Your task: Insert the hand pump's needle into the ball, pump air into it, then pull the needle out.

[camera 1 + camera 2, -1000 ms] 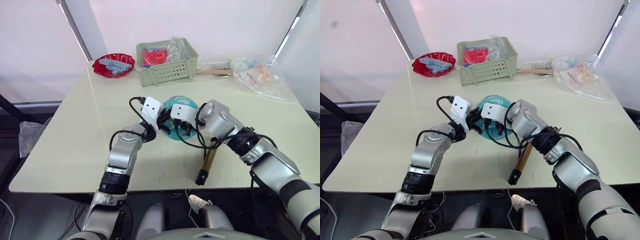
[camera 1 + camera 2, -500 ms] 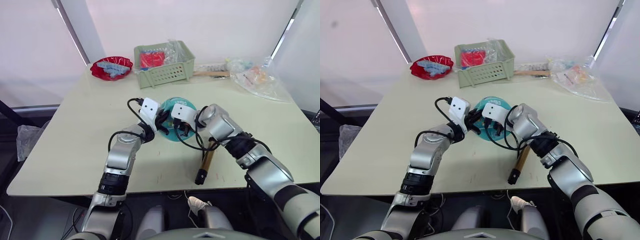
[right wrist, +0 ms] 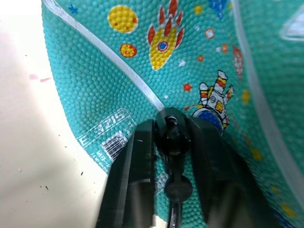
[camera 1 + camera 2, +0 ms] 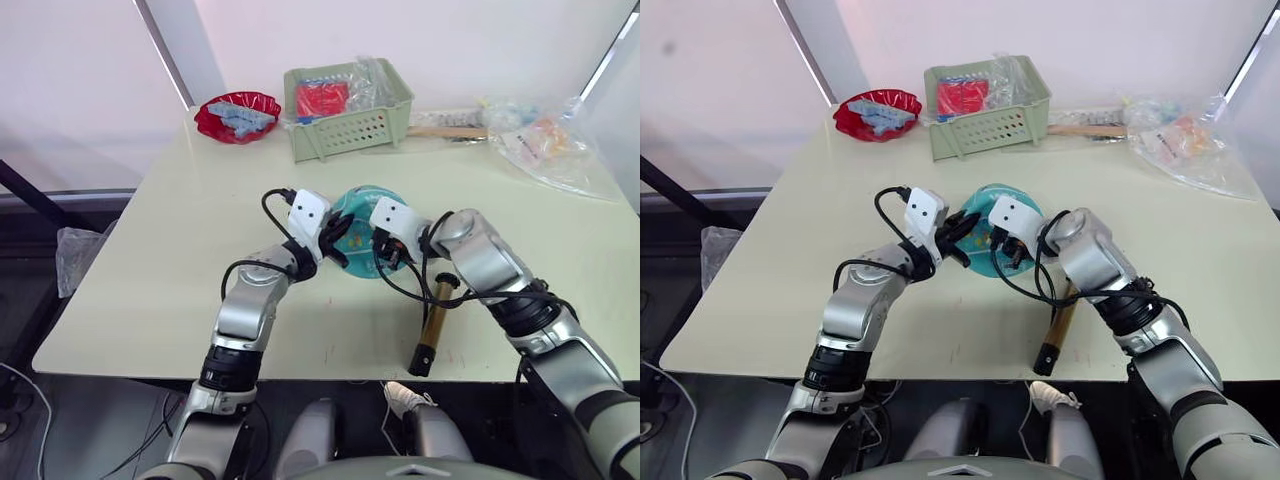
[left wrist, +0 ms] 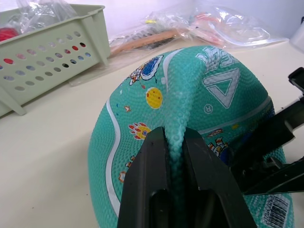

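Observation:
The teal ball, saggy and printed with cartoons, rests mid-table between both grippers. My left gripper is shut on a pinched ridge of the ball's skin. My right gripper is shut on the small black fitting at the end of the hose, which is pressed against the ball near a barcode print. The needle itself is hidden behind the fitting. The hand pump lies flat on the table toward the front right. Its bronze cylinder points at the front edge, and its black hose loops up to my right gripper.
A green perforated basket with red packets stands behind the ball. A red bowl sits at the back left. Crinkled plastic bags and a wooden stick lie at the back right. The table's front edge runs close under the pump.
The head camera has shifted, so the whole scene sits differently. Both grippers keep their holds at the ball. The pump lies where it was.

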### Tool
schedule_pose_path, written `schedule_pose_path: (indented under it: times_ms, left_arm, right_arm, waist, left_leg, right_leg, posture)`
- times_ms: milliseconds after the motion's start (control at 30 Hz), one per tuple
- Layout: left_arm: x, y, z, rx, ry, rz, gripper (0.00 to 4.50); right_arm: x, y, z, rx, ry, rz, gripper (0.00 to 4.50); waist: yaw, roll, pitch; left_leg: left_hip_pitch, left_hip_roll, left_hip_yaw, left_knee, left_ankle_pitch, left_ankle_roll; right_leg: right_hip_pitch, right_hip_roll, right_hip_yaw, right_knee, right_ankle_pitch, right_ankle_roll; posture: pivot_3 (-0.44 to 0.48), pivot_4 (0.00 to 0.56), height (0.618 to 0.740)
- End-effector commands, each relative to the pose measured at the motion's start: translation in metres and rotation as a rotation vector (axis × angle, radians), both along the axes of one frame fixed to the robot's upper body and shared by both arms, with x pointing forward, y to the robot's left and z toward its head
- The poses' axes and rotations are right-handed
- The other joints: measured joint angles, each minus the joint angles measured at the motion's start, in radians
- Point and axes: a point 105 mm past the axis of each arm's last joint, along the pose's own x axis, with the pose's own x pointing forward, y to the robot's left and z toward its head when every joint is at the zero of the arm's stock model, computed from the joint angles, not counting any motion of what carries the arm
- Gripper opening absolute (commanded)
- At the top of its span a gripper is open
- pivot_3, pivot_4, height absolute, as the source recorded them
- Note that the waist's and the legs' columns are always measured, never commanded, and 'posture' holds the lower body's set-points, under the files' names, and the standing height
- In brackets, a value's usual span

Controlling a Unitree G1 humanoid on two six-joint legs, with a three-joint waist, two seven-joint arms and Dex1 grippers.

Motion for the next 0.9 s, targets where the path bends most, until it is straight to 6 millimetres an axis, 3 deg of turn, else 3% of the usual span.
schedule_pose_path:
  times_ms: [33,100,133,167,500,767,900]
  left_arm:
    - [-0.008,-0.014,-0.035,0.033,0.129,-0.059,0.00]
    - [-0.007,-0.016,-0.035,0.033,0.129,-0.062,0.00]
    - [-0.007,-0.016,-0.035,0.032,0.128,-0.063,0.00]
    - [-0.007,-0.016,-0.035,0.032,0.128,-0.064,0.00]
    - [-0.004,-0.016,-0.036,0.039,0.120,-0.067,0.00]
    - [0.007,-0.010,-0.034,0.084,0.096,-0.108,0.00]
    - [0.013,-0.007,-0.033,0.123,0.089,-0.159,0.00]
  right_arm:
    - [-0.004,-0.002,0.020,0.065,-0.033,0.011,2.75]
    - [-0.009,-0.004,0.026,0.099,-0.033,0.023,3.91]
    - [-0.011,-0.005,0.028,0.110,-0.035,0.029,4.34]
    - [-0.013,-0.006,0.030,0.121,-0.035,0.031,4.48]
    - [-0.030,-0.032,0.057,0.346,-0.058,-0.017,4.48]
    - [-0.050,-0.077,0.050,0.531,-0.230,-0.181,4.48]
    - [-0.067,-0.096,0.038,0.592,-0.235,-0.282,4.48]
  waist:
    - [0.000,0.001,0.004]
    - [0.003,0.001,0.009]
    - [0.003,0.001,0.009]
    - [0.006,0.001,0.010]
    - [0.018,0.001,0.011]
    - [0.018,0.002,0.012]
    - [0.018,0.002,0.012]
  left_leg:
    - [0.000,-0.001,-0.001,0.000,0.000,0.000]
    - [-0.003,-0.004,-0.005,0.000,0.000,0.000]
    - [-0.003,-0.004,-0.005,0.000,0.000,0.000]
    - [-0.003,-0.004,-0.006,0.000,0.000,0.000]
    - [-0.013,-0.009,-0.015,0.004,0.001,0.000]
    - [-0.011,-0.011,-0.017,0.004,0.002,0.000]
    - [-0.011,-0.011,-0.018,0.004,0.005,-0.001]
  right_leg:
    - [0.000,0.000,-0.001,0.000,0.000,0.000]
    - [0.000,-0.002,-0.009,0.000,0.000,0.001]
    - [0.000,-0.002,-0.010,-0.001,0.000,0.001]
    - [0.000,-0.002,-0.010,-0.001,0.000,0.001]
    - [-0.003,0.000,-0.020,-0.001,0.000,0.008]
    - [0.001,-0.001,-0.021,-0.001,-0.001,0.010]
    - [0.003,0.000,-0.023,0.000,-0.003,0.013]
  posture:
    - [0.000,0.150,0.737]
    - [0.000,0.150,0.737]
    - [0.000,0.150,0.737]
    - [0.000,0.150,0.737]
    - [0.000,0.150,0.737]
    - [0.000,0.150,0.737]
    - [0.000,0.150,0.737]
